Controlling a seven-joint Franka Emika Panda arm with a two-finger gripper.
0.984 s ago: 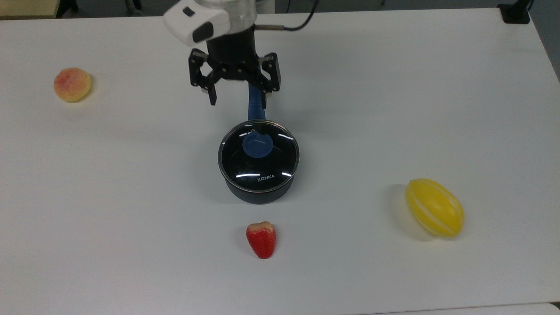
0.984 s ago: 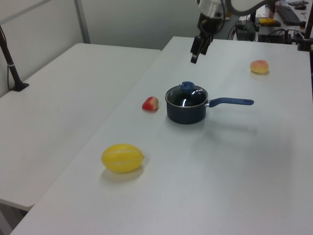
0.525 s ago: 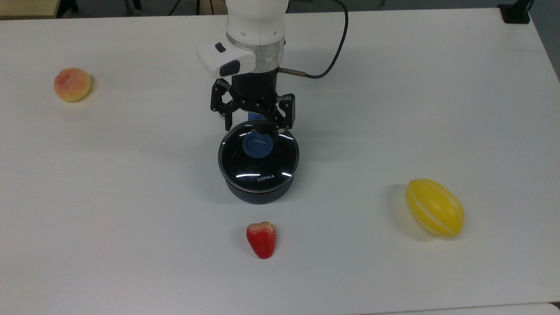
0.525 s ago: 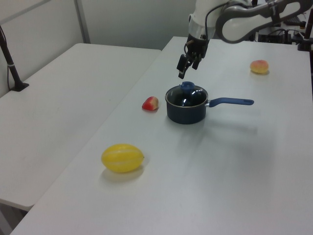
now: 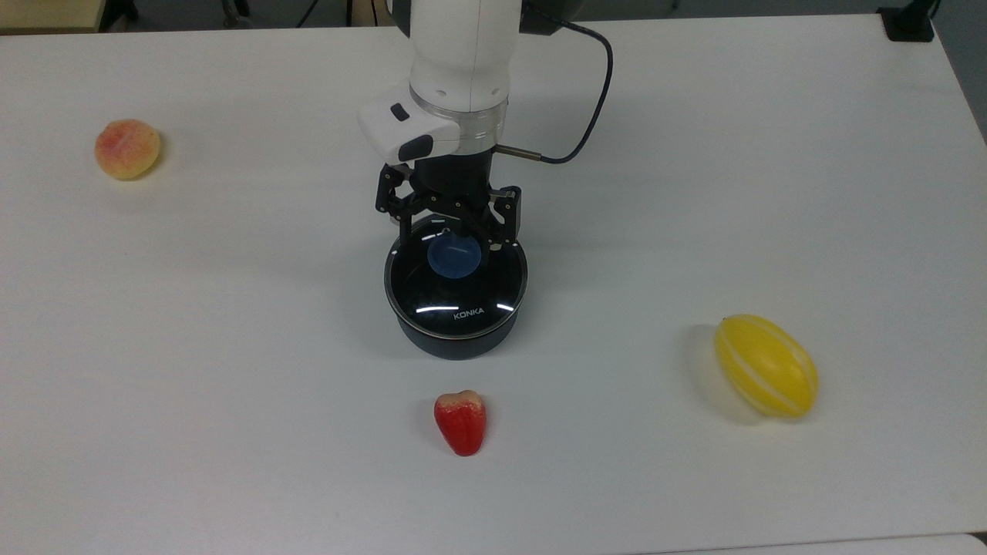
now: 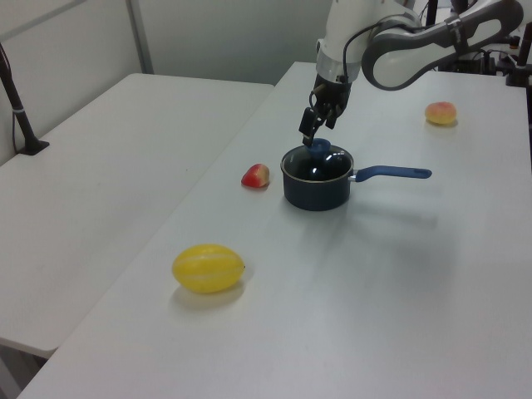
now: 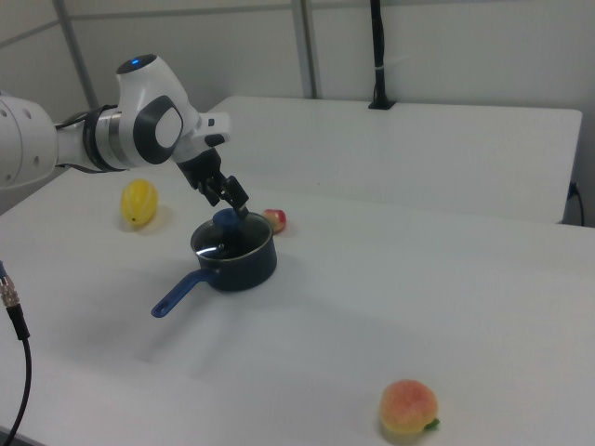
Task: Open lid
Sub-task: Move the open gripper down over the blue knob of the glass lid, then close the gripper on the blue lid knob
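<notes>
open hand [image 5: 451, 240] above lid [image 5: 456, 279] (lid on saucepan [image 5: 459, 339]).

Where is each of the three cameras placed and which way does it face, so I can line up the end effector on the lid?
Top view: high, angled down on the table; white arm enters from the top edge, open end effector just above the lid.
Left view: low beside the table, yellow melon nearest, saucepan handle pointing to the left view's right; arm and end effector above the knob.
Right view: opposite side, peach nearest, melon far; arm enters from the right view's left.
All three share saucepan, lid and end effector.
</notes>
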